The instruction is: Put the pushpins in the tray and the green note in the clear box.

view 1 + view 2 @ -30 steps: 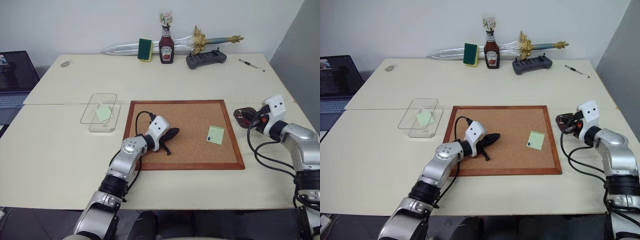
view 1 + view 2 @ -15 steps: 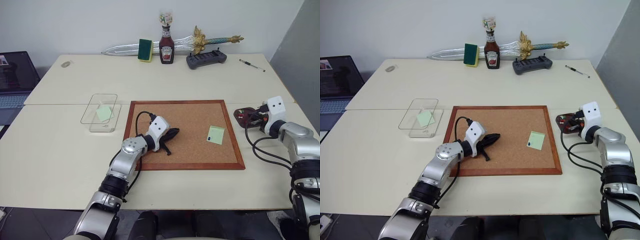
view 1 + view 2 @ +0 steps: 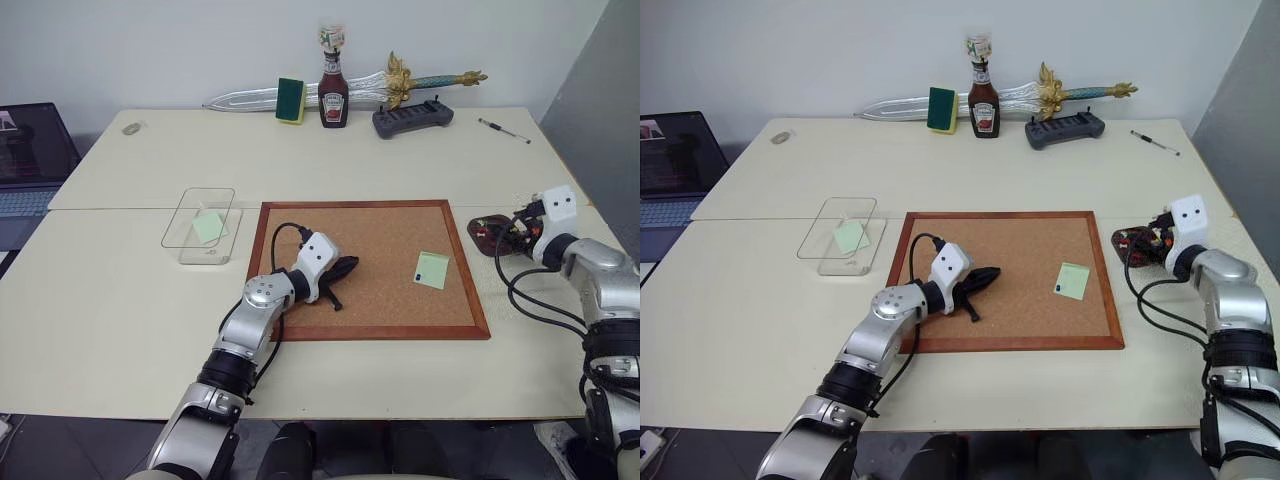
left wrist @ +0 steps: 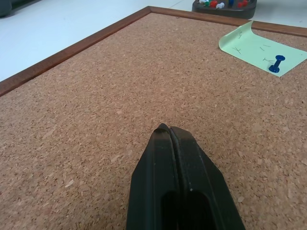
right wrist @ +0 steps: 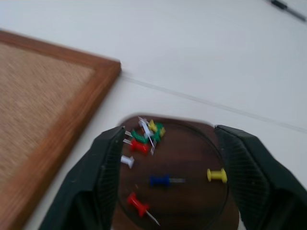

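A clear box (image 3: pixel 200 223) on the left holds one green note (image 3: pixel 208 227). The left gripper (image 3: pixel 343 267) rests clenched on the corkboard (image 3: pixel 372 262), near a second green note (image 3: pixel 432 269) pinned by a blue pushpin (image 4: pixel 276 64). The right gripper (image 5: pixel 169 179) hangs released over the tray (image 5: pixel 192 160) holding pushpins (image 5: pixel 144 136). No writing is legible.

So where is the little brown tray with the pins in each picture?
Left eye view: the tray sits on the table just right of the corkboard, in front of the right gripper.
Right eye view: same spot, right of the board.
Left wrist view: at the far edge, past the green note.
Right wrist view: between the open fingers.
Shared landmark: the corkboard's wooden frame.
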You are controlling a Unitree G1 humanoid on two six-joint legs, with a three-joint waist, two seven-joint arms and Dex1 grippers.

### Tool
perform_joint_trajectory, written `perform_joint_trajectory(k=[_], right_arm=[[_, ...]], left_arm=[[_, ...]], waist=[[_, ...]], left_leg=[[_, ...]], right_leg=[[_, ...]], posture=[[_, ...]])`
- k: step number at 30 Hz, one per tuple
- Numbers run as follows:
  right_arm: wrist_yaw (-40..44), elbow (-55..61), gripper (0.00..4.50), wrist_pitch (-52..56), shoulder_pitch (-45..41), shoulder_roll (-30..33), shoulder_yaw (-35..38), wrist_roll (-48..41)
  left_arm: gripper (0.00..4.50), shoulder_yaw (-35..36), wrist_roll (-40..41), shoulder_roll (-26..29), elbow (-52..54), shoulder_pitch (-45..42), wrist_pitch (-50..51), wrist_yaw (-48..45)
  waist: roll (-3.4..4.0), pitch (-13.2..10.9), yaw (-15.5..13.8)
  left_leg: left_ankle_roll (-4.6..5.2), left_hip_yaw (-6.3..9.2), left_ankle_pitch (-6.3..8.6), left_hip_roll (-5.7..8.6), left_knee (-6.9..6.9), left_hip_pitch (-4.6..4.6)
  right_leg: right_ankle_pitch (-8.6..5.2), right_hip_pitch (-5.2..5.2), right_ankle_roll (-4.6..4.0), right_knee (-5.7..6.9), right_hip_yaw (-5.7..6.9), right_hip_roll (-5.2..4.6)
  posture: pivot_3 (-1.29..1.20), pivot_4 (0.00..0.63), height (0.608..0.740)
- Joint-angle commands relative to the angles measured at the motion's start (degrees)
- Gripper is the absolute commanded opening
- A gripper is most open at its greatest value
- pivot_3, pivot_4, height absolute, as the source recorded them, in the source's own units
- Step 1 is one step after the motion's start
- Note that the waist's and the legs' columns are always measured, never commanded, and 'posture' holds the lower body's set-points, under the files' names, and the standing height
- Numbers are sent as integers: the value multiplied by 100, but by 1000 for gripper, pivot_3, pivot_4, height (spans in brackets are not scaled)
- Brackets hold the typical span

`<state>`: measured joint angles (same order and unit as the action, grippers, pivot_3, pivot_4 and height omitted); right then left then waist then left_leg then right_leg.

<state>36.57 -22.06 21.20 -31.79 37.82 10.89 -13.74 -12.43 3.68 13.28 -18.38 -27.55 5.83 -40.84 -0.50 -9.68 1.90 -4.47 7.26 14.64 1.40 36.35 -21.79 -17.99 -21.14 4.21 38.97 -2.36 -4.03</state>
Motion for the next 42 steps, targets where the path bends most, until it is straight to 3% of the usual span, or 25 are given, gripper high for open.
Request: perform_joint_trajectory(k=[1, 5, 10, 17, 30, 31, 36, 42], right_arm=[[743, 1333, 3347, 263, 555, 168, 59, -557], [1152, 2527, 3347, 661, 1160, 189, -215, -901], [1408, 3060, 3347, 529, 1572, 347, -687, -632], [1468, 3179, 3347, 274, 1623, 224, -1203, -369], [1498, 2320, 3347, -350, 1288, -56, -1698, 152], [1504, 2263, 2983, -368, 1258, -84, -1704, 172], [1514, 1978, 2129, -454, 1134, -165, -1728, 230], [1552, 1833, 747, -468, 1117, -183, -1683, 211]], left_arm=[[0, -175, -141, 16, -170, 205, 122, -51], [0, -187, -135, 17, -177, 213, 113, -51], [0, -189, -129, 20, -209, 192, 109, -65], [0, -190, -138, 9, -279, 150, 91, -70], [0, -198, -148, 7, -244, 153, 111, -51], [0, -198, -149, 10, -241, 155, 112, -51], [0, -192, -149, 15, -238, 152, 119, -43], [0, -184, -146, 54, -176, 202, 133, -51]], waist=[[-1, 1, -3], [2, 3, 0], [2, 4, 7], [2, 4, 3], [1, 4, -6], [1, 4, -6], [1, 4, -6], [1, 4, -4]], left_leg=[[0, 4, 0, -2, 0, 0], [1, 4, 1, 0, -1, -1], [1, 3, 1, -1, 1, 2], [1, 5, 1, 0, 1, 2], [1, 6, 1, 0, 2, 3], [1, 6, 1, 1, 2, 2], [1, 8, 1, 0, 1, 3], [1, 8, 1, 0, 1, 3]], right_leg=[[0, 1, 0, 0, 3, 0], [0, 2, 0, -3, 3, 0], [0, 2, 2, 0, 2, 1], [0, 2, 2, -1, 4, 1], [0, 3, 2, -2, 4, 1], [0, 3, 2, -2, 4, 0], [0, 3, 2, -2, 5, 1], [0, 3, 2, -2, 5, 1]], posture=[[0, 150, 740], [0, 150, 740], [0, 150, 740], [0, 150, 740], [0, 150, 740], [0, 150, 740], [0, 150, 740], [0, 150, 740]])
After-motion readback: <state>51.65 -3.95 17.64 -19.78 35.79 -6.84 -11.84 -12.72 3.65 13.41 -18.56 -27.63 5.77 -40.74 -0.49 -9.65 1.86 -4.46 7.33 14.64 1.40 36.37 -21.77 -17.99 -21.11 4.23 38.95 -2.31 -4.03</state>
